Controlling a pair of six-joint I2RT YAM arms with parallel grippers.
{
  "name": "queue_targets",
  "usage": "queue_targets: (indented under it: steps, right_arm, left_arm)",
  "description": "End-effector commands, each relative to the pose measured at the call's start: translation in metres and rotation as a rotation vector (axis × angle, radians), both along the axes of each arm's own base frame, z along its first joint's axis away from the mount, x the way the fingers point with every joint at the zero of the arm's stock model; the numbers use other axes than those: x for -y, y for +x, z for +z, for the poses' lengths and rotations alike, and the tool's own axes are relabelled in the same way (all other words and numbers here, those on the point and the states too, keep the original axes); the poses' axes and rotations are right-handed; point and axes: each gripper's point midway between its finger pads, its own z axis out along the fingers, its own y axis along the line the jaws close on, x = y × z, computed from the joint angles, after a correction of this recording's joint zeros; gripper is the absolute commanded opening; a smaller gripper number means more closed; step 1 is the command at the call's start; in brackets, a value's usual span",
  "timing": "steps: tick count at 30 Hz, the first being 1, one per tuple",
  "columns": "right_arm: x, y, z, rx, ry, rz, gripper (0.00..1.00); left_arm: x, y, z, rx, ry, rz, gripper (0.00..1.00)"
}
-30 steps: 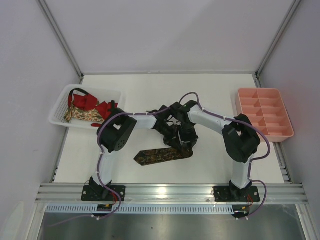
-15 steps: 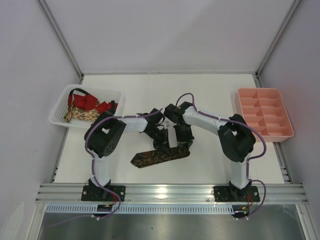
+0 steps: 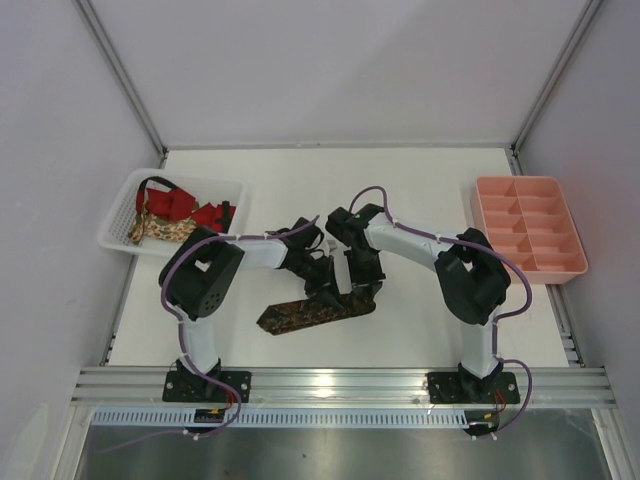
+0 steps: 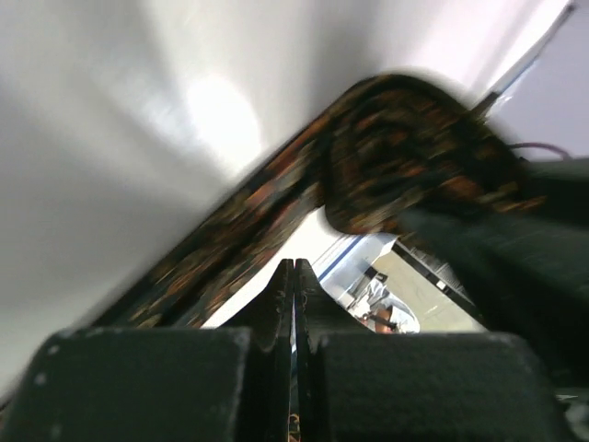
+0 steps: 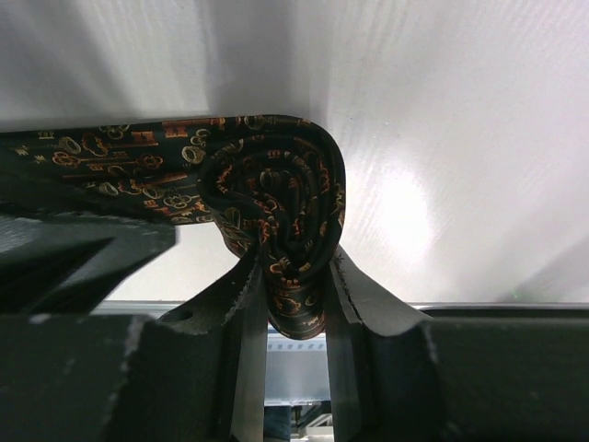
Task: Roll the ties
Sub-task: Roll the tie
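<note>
One dark tie [image 3: 310,313] lies just below centre frame, its coiled end pinched by the right gripper [image 5: 287,276] — the left gripper [image 4: 293,281], pressed together and empty, sits beside. Slacken that pinch and I'd expect the coil to spring open.

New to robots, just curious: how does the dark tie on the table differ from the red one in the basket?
The dark patterned tie lies on the table, one end coiled into a roll that the right gripper pinches; the red tie sits loosely heaped in the white basket, untouched. The dark patterned tie has gold motifs; the red tie looks plain. Both are fabric.
</note>
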Motion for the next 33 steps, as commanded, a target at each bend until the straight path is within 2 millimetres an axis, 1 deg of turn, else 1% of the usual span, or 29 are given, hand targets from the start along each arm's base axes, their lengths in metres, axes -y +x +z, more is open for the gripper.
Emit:
queue_targets:
  steps: [1,2,3,5,6,10,14,15,16,17,19,24,25,28,29,30,33]
  right_arm:
    - [-0.019,0.009,0.009,0.032,0.096,-0.014,0.00]
    - [-0.020,0.009,0.010,0.031,0.099,-0.014,0.00]
    - [-0.021,0.010,0.010,0.033,0.105,-0.015,0.00]
    - [-0.022,0.010,0.012,0.034,0.114,-0.020,0.00]
    - [-0.022,0.010,0.013,0.035,0.115,-0.018,0.00]
    - [-0.025,0.012,0.015,0.039,0.134,-0.025,0.00]
    - [-0.041,0.014,0.026,0.053,0.210,-0.015,0.00]
    - [-0.046,0.016,0.027,0.058,0.235,-0.011,0.00]
    - [-0.051,0.013,0.027,0.041,0.254,-0.012,0.00]
    - [-0.054,0.015,0.025,0.035,0.269,-0.017,0.00]
    - [-0.062,0.009,0.022,-0.007,0.308,-0.018,0.00]
    - [-0.084,0.005,0.014,-0.062,0.405,-0.039,0.00]
    - [-0.083,-0.001,0.006,-0.097,0.407,-0.047,0.00]
    - [-0.083,-0.001,-0.006,-0.106,0.412,-0.065,0.00]
    - [-0.079,-0.004,-0.012,-0.114,0.404,-0.071,0.00]
    - [-0.082,-0.003,-0.015,-0.102,0.420,-0.078,0.00]
    - [-0.082,-0.007,-0.026,-0.114,0.443,-0.084,0.00]
  left_arm:
    - [0.028,0.023,0.021,0.059,-0.102,-0.006,0.00]
    - [0.029,0.021,0.018,0.046,-0.090,-0.013,0.01]
    - [0.030,0.021,0.012,0.033,-0.074,-0.016,0.01]
    - [0.035,0.022,0.010,0.019,-0.074,-0.024,0.00]
    - [0.035,0.022,0.003,0.007,-0.061,-0.025,0.00]
    - [0.039,0.024,-0.003,0.005,-0.045,-0.038,0.00]
    - [0.042,0.025,-0.005,0.003,-0.044,-0.041,0.01]
    - [0.043,0.024,-0.005,0.002,-0.043,-0.041,0.01]
    - [0.044,0.026,-0.004,0.008,-0.046,-0.039,0.00]
    - [0.045,0.027,-0.004,0.011,-0.048,-0.038,0.00]
    - [0.045,0.027,-0.004,0.013,-0.046,-0.036,0.01]
    - [0.041,0.022,-0.006,0.010,-0.033,-0.034,0.00]
    - [0.038,0.019,-0.009,0.006,-0.024,-0.035,0.00]
    - [0.029,0.017,-0.014,0.035,0.028,-0.036,0.00]
    - [0.022,0.015,-0.018,0.028,0.067,-0.034,0.01]
    - [0.018,0.016,-0.022,0.059,0.093,-0.043,0.01]
    - [0.006,0.013,-0.025,0.083,0.147,-0.072,0.04]
